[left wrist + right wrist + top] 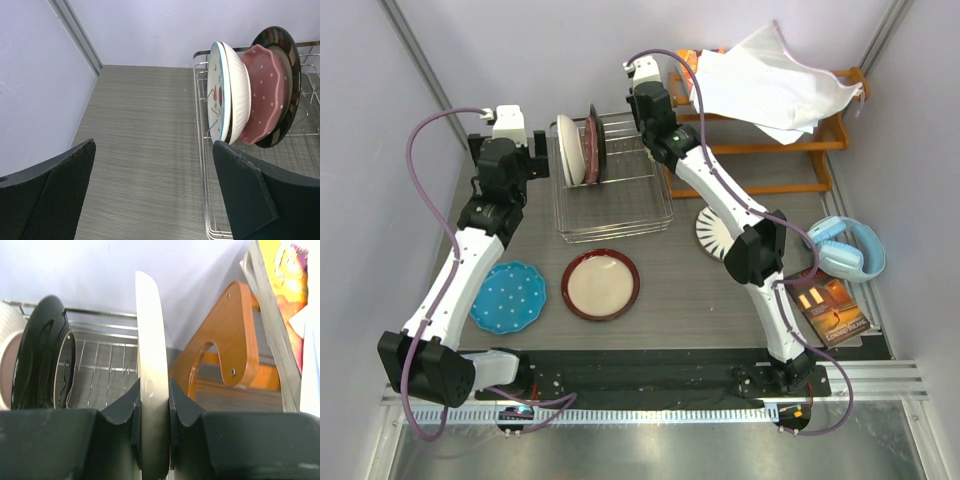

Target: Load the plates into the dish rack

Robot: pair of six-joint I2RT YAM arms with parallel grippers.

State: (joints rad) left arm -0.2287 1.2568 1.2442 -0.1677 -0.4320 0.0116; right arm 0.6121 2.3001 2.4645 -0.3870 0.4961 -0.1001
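Observation:
The wire dish rack [620, 205] holds a white ribbed plate [227, 95], a pink dotted one [265, 95] and a dark-rimmed one [290, 55], all upright at its left end. My right gripper [154, 390] is shut on a cream plate [150, 340], seen edge-on and upright, over the rack's far right side [100, 360]; its pattern is hidden. My left gripper [154, 150] is open and empty just left of the rack. On the table lie the blue dotted plate [508, 297], the cream plate with a dark red rim [601, 284], and the striped plate [716, 232], half under my right arm.
The orange wooden shelf [790, 150] stands right of the rack under a white cloth [770, 85]; it shows close beside the held plate [225, 350]. Blue headphones [845, 250] and a book [832, 312] lie at the right. Walls close in on both sides.

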